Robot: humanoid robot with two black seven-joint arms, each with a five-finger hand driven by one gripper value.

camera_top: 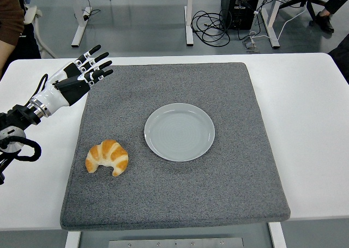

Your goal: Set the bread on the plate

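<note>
A golden croissant (pixel 107 157) lies on the grey mat (pixel 218 188) near its left edge. A round grey-white plate (pixel 179 131) sits empty at the mat's middle, to the right of the croissant. My left hand (pixel 86 70) hovers over the mat's far left corner, well behind the croissant, with its fingers spread and holding nothing. My right arm does not show.
The mat lies on a white table (pixel 311 112). A person's brown sleeve (pixel 10 19) shows at the top left, beyond the table's far edge. Cables and desk legs stand on the floor behind.
</note>
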